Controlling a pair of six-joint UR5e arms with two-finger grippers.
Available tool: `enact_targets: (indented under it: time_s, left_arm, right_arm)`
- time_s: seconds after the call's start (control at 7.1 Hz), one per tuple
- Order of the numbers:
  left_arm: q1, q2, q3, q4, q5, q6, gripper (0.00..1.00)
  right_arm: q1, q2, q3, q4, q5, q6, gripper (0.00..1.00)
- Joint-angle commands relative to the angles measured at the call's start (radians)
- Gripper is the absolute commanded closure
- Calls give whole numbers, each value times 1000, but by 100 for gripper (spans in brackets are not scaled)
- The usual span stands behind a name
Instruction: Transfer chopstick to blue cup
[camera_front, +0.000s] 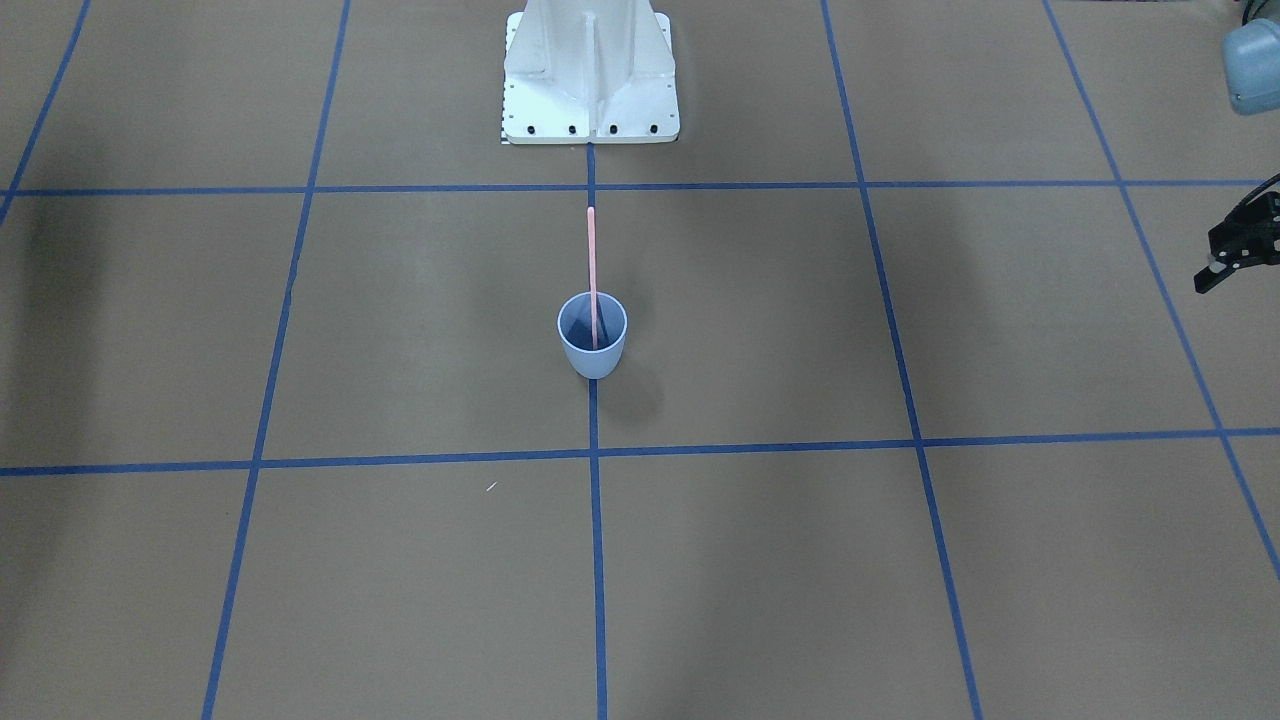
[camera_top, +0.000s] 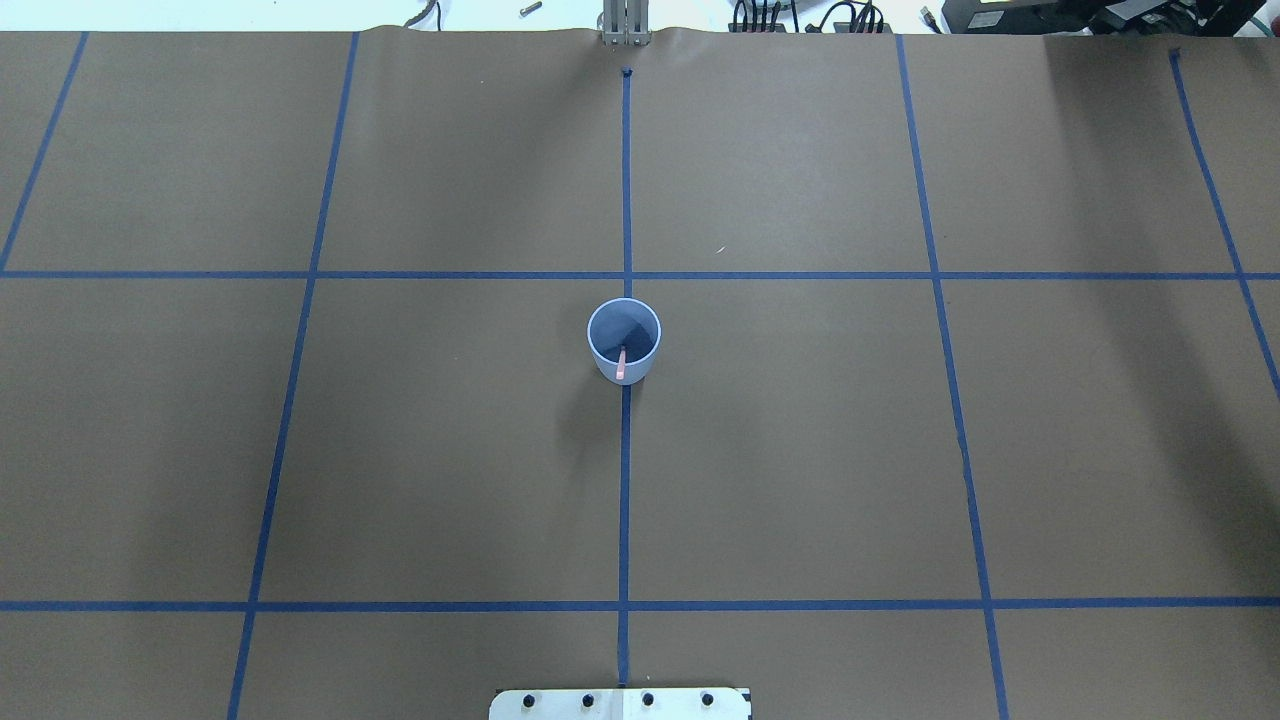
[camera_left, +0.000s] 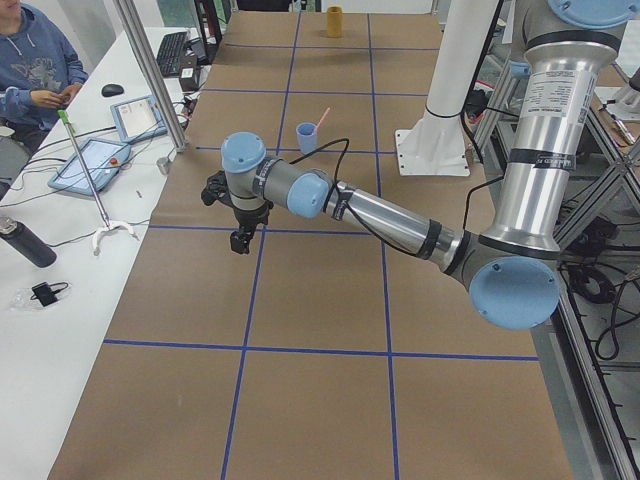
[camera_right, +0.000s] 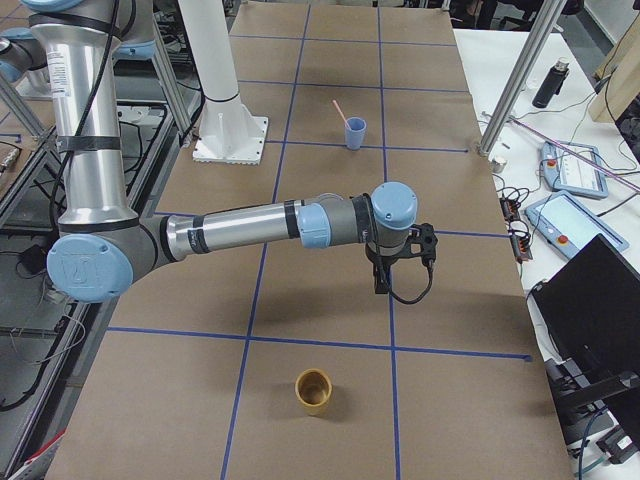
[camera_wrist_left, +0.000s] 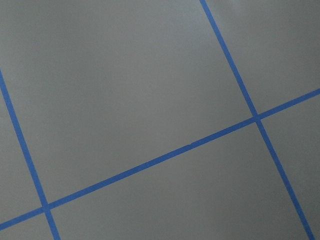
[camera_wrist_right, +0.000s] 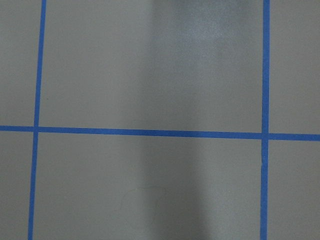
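- Since chopstick stands propped in cup, tilted on its rim, transfer looks done.
- Left arm, right arm wait well clear; jaws' state, can't tell.

You have the chopstick in the blue cup; both sit between left gripper and right gripper, well apart from each.

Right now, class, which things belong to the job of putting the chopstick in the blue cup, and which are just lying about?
Job: chopstick, standing in the blue cup.
Lying about: yellow cup on the table; dark bottle on the side bench.
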Motion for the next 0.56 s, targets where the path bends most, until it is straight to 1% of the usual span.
enact_targets:
  time_s: [0.0, 0.42]
  left_arm:
    - [0, 0, 1, 0, 1, 2, 2]
    - [0, -3, 0, 3, 1, 0, 2]
  right_arm:
    - [0, 0, 1, 0, -1, 2, 0]
    - [0, 2, -1, 0, 6, 5, 0]
